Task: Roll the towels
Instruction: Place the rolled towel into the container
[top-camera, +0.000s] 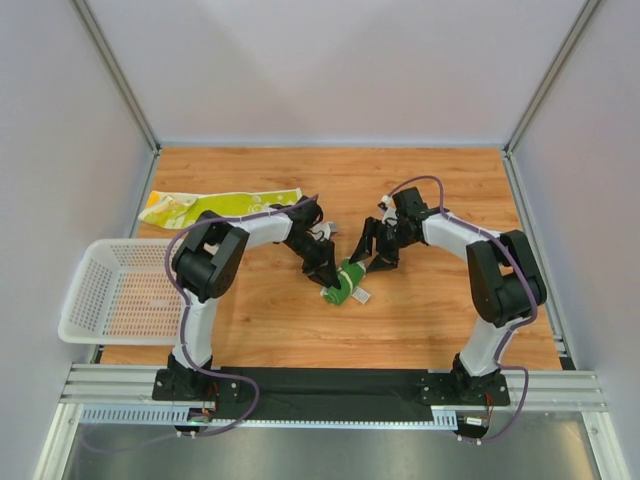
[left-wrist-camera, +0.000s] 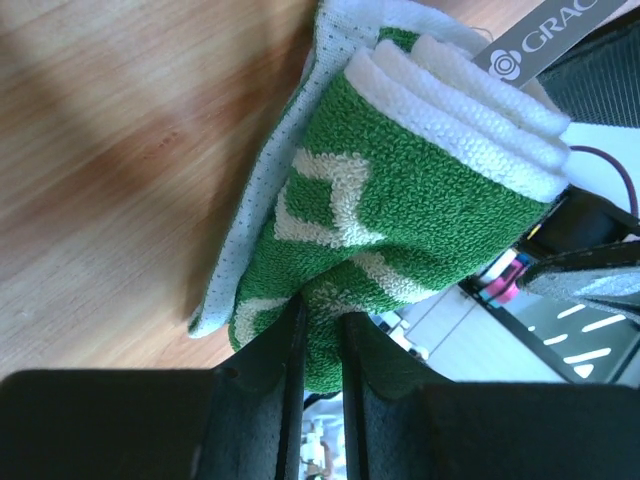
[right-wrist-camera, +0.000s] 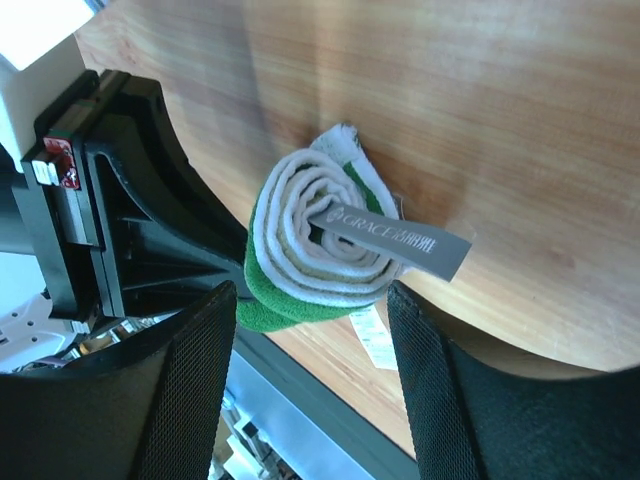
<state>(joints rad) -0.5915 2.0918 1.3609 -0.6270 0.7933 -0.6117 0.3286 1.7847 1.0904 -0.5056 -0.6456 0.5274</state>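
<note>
The green towel (top-camera: 347, 281) with white swirls is rolled into a tight roll at the table's middle. My left gripper (top-camera: 333, 280) is shut on a fold of it (left-wrist-camera: 345, 250), pinching the cloth between both fingers. In the right wrist view the roll's spiral end (right-wrist-camera: 315, 240) and a grey label (right-wrist-camera: 400, 240) show. My right gripper (top-camera: 372, 258) is open, with its fingers on either side of the roll's end and apart from it. The lime-yellow towel (top-camera: 215, 205) lies flat and stretched out at the back left.
A white mesh basket (top-camera: 118, 290) stands at the left edge, hanging partly over the table's side. Grey walls enclose the table on three sides. A white care tag (right-wrist-camera: 372, 335) lies on the wood beside the roll.
</note>
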